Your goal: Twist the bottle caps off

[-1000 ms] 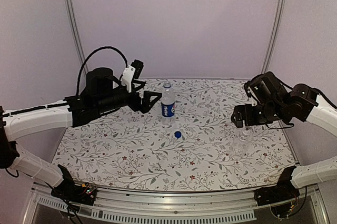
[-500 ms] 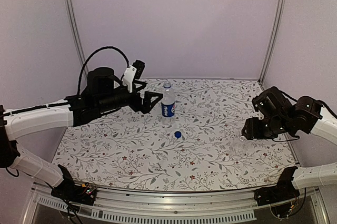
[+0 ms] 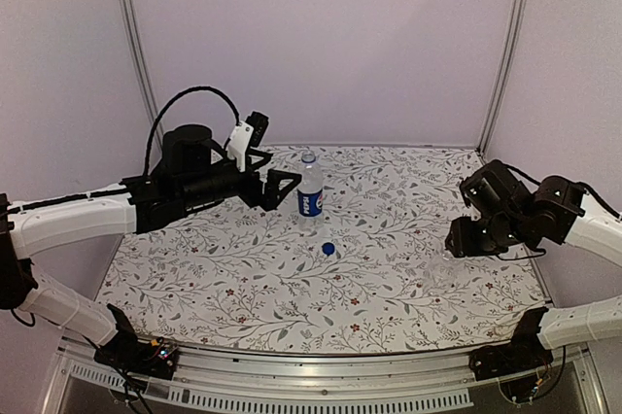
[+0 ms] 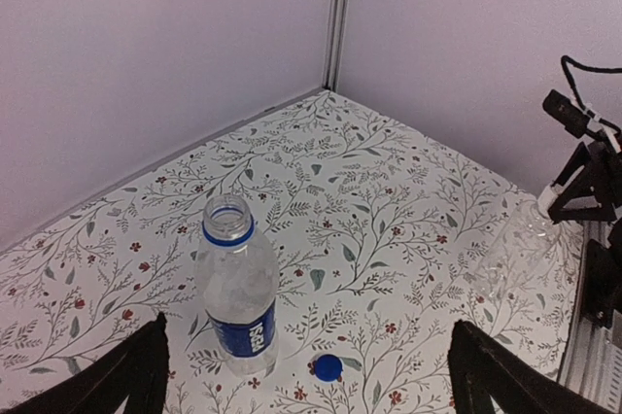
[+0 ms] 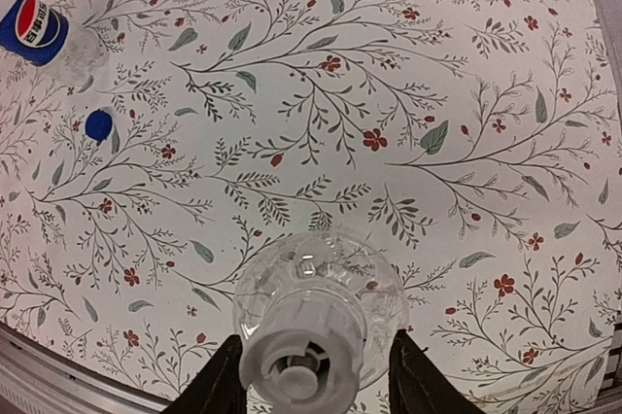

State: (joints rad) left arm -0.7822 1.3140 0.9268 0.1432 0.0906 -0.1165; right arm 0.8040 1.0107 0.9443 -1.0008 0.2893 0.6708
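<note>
The labelled bottle (image 3: 310, 190) (image 4: 238, 288) stands upright at the back middle with its mouth uncapped. Its bright blue bottle cap (image 3: 328, 248) (image 4: 328, 367) (image 5: 98, 123) lies flat on the table just in front of it. My left gripper (image 3: 280, 182) (image 4: 308, 336) hovers open to the left of this bottle, holding nothing. The clear unlabelled bottle (image 3: 442, 273) (image 5: 330, 268) stands at the right. Its pale bottle cap (image 5: 301, 346) is still screwed on. My right gripper (image 3: 457, 239) (image 5: 309, 361) sits over it, fingers close on both sides of the cap, the left one touching.
The flowered table cover (image 3: 243, 278) ends at a metal rail (image 3: 321, 375) along the near edge. Pale walls and two upright posts (image 3: 131, 35) (image 3: 505, 45) close the back and sides. The right arm (image 4: 583, 171) also shows at the edge of the left wrist view.
My right gripper has come down and slightly right over the clear bottle, and its fingers have narrowed around the pale cap. The left arm, labelled bottle and blue cap have not moved.
</note>
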